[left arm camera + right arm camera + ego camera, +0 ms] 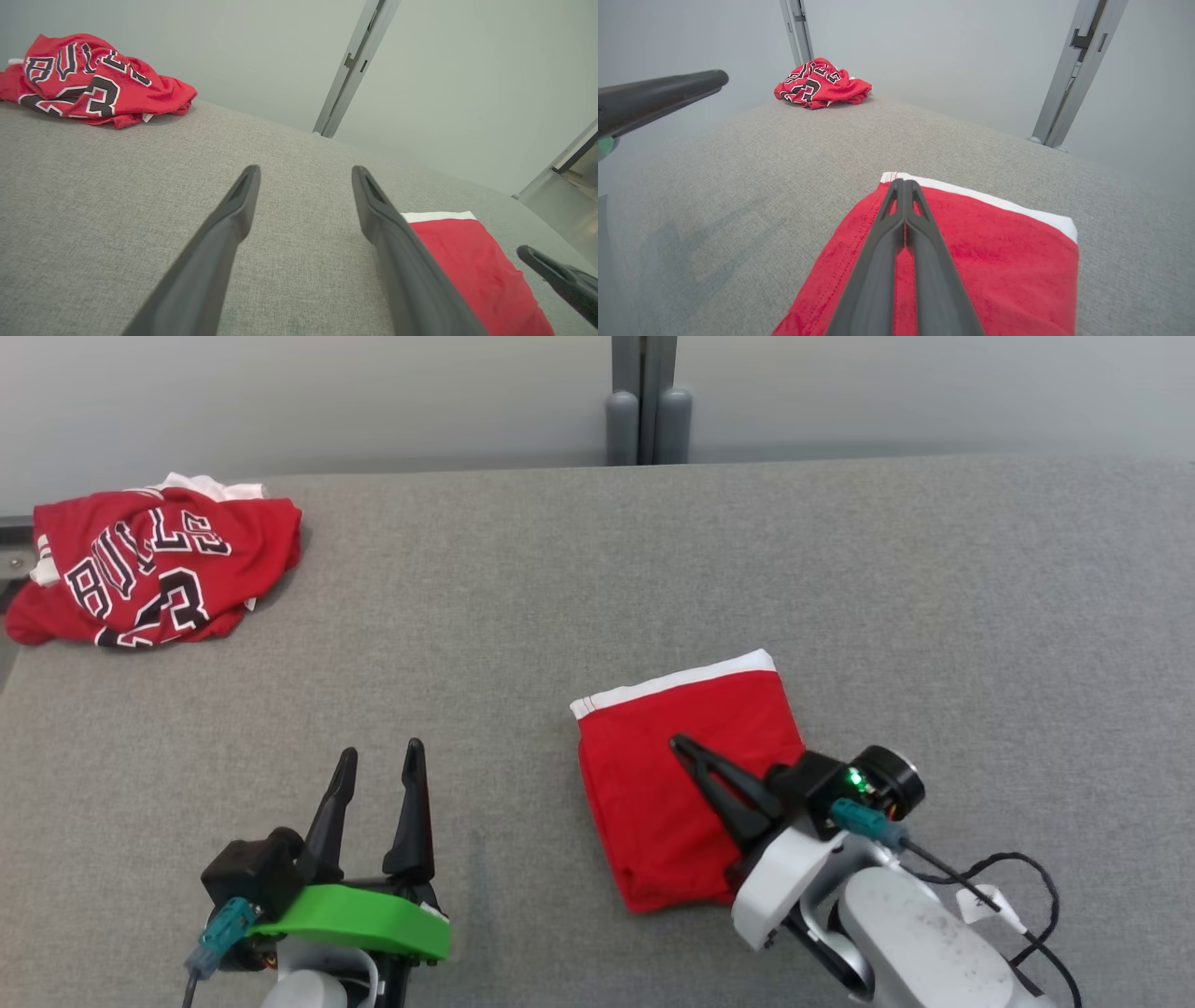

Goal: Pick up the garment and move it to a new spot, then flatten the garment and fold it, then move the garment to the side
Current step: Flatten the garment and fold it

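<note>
Garment (653,803) is the red one with the white band. It's folded into a rough square and lies flat on the grey fabric worktop (560,579), right of centre and toward the near edge in the head view.

Going left to right:

- **Jersey:** a crumpled red jersey (154,569) with black-and-white lettering sits in the far left corner, well apart from everything else.
- **Left gripper:** the left gripper (381,749) hangs over bare worktop near the front edge with its jaws spread wide. The left wrist view makes that clear. There's just grey fabric in the gap, and the garment's white-banded corner peeks out past the finger on that view's right.
- **Right gripper:** the right gripper (677,743) is over the garment, coming in from the lower right. Its jaws are pressed together and the tips point toward the white band. The right wrist view shows the two fingers meeting in a tight seam, closed on each other rather than on cloth. The head view flattens that into one dark wedge.

Can't really tell if the tips touch the fabric or hover just above it.
</note>
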Robot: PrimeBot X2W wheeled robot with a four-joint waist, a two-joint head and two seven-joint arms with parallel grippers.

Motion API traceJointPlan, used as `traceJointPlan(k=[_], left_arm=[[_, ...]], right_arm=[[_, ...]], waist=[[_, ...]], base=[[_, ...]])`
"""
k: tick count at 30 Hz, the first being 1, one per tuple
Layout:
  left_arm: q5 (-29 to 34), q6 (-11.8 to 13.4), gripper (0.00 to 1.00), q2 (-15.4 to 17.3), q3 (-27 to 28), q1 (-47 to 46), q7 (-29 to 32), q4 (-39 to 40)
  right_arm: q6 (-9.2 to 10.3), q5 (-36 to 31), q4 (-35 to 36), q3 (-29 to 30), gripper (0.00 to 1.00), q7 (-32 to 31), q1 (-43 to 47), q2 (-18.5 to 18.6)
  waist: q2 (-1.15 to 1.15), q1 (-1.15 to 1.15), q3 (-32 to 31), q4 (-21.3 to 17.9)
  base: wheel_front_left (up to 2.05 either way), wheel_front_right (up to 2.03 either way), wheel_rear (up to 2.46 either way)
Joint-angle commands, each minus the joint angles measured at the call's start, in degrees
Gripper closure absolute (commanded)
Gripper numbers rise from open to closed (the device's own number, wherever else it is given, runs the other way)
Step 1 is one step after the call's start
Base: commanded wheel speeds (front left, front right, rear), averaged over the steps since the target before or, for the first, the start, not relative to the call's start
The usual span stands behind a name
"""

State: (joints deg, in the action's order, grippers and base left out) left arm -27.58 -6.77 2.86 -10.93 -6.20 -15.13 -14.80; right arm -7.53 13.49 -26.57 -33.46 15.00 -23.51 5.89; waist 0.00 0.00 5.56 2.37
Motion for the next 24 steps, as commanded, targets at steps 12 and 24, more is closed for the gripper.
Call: traceJointPlan(k=[12,24], left_arm=[[3.22,1.39,0.0,0.1,-0.19,2.87,-0.02,0.3],[4.28,2.08,0.0,0.1,1.36,7.89,-0.03,2.17]], right_arm=[[0.08,-5.38,8.27,24.57,0.0,0.24,8.64,-2.89],[0.08,-2.94,9.21,32.77,0.0,0.25,15.24,-2.93]], waist=[[0.0,0.0,-4.24,-1.97],[0.0,0.0,-5.21,-2.38]], base=[[0.0,0.0,0.0],[0.0,0.0,0.0]])
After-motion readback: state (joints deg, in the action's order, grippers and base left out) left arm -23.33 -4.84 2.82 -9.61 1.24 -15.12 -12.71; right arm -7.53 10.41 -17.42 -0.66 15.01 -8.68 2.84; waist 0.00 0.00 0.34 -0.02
